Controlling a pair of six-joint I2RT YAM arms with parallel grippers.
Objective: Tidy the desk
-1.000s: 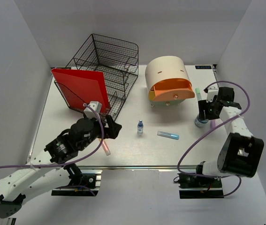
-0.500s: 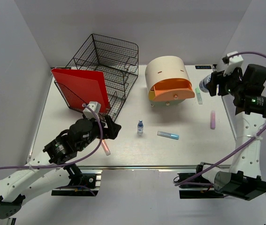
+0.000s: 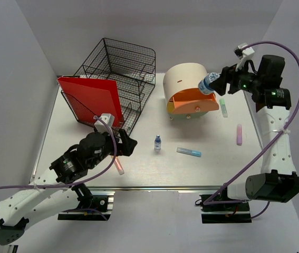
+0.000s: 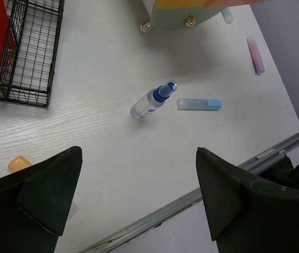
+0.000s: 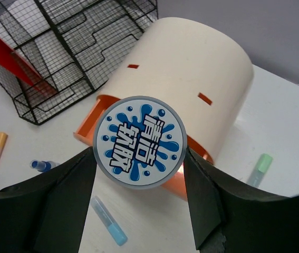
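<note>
On the white desk (image 3: 138, 171) stands a round beige drawer unit (image 3: 183, 76) with its orange drawer (image 3: 191, 101) pulled out. My right gripper (image 3: 213, 84) is shut on a round tin (image 3: 206, 84) with a blue splash label (image 5: 140, 141), held in the air just above that drawer (image 5: 92, 126); its two fingers press the tin's sides. My left gripper (image 3: 125, 145) hangs open and empty over the desk's front left, near the silver rail (image 4: 191, 203). Ahead of it lie a small spray bottle (image 4: 150, 101) and a blue tube (image 4: 199, 104).
A black wire mesh tray (image 3: 123, 68) with a red folder (image 3: 91, 100) stands at the back left. Loose on the desk: an orange-pink marker (image 3: 118, 166), a green marker (image 3: 223, 107), a pink marker (image 3: 239, 134), the spray bottle (image 3: 157, 142) and the tube (image 3: 189, 152).
My right arm has risen from the desk's right side with the tin and swung left, to above the orange drawer. The left arm has hardly moved.
</note>
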